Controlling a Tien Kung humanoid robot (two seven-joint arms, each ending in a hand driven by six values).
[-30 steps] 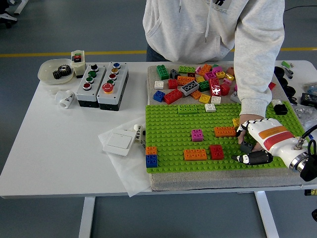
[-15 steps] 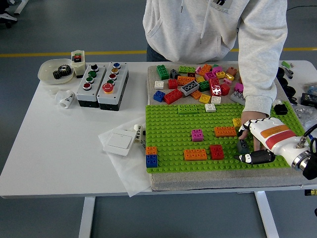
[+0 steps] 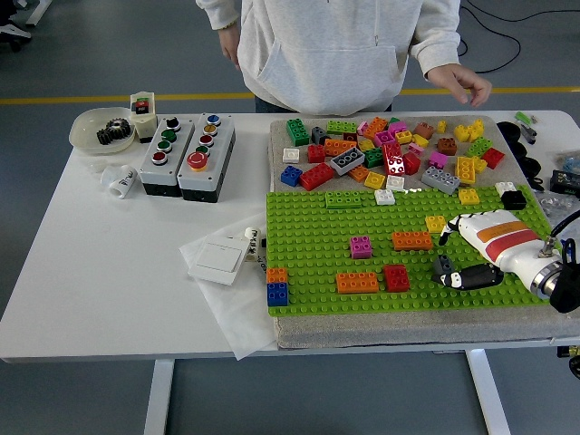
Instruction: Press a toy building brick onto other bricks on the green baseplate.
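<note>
Head view: robot hand (image 3: 464,256) over baseplate (image 3: 308,231)

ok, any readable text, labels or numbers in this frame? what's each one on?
None can be read.
Small box behind the button boxes: a label with red and dark marks, too small to read.
Button boxes: coloured buttons, no legible lettering.
White cylinder left of them: dark print, blurred.
White switch plate: small dark marks beside it, illegible.
Right hand: orange and red stripes only, no text.
</note>
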